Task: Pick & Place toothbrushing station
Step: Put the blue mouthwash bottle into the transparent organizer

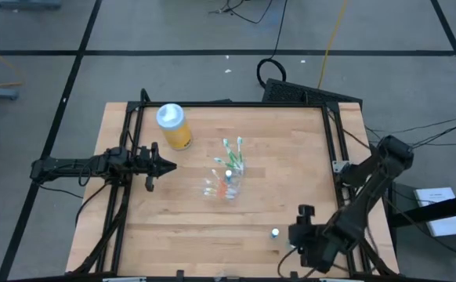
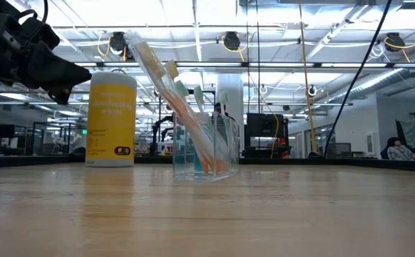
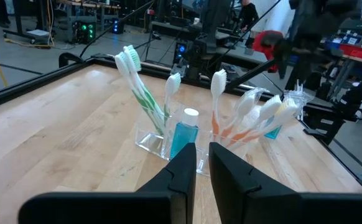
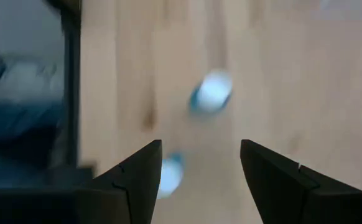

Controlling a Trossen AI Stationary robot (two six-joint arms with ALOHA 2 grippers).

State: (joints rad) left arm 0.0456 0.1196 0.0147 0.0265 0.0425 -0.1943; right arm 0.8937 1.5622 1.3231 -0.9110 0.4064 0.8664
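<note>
Near the tabletop [image 1: 173,227] centre: clear plastic cup [image 2: 206,146] upright, holding green, orange and white toothbrushes [image 3: 231,118] leaning out, plus a teal white-capped tube [image 3: 184,134]. By the far-left corner: yellow bottle [image 1: 174,127] with pale blue lid, upright. Left gripper [image 1: 168,165] pinched closed, grasping nothing, above the left edge; right gripper [image 1: 300,235] spread, released, over two loose tubes [image 1: 275,233] near the front-right corner.

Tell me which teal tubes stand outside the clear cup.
The two white-capped teal tubes standing close together near the right gripper, by the table's front right edge. Another tube sits inside the clear cup with the toothbrushes.
</note>
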